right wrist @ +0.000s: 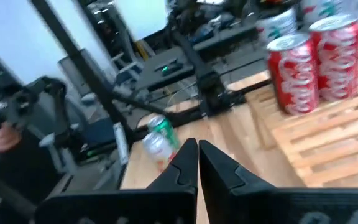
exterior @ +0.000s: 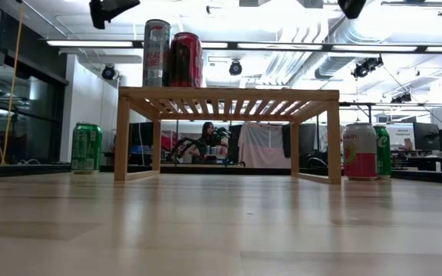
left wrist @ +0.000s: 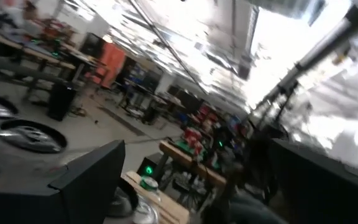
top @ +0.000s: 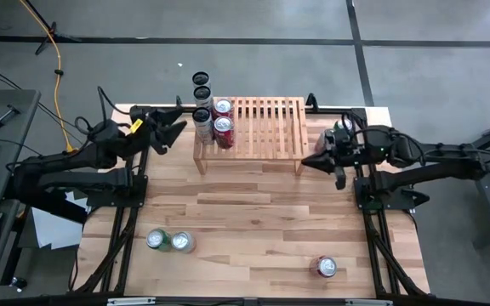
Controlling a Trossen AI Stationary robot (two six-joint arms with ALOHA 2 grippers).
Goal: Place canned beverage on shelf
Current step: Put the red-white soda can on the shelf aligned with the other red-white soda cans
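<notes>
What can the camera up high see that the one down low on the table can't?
Only the high view shows both arms: the left gripper open beside the shelf's left end, the right gripper shut by its right end. It also shows the slatted top from above, and most of the cans' lids.

Only the low view shows the room behind, with a person sitting far off under the shelf, and the sides of the cans.

Both show the shelf, the red cans on it, and loose cans on the table.
</notes>
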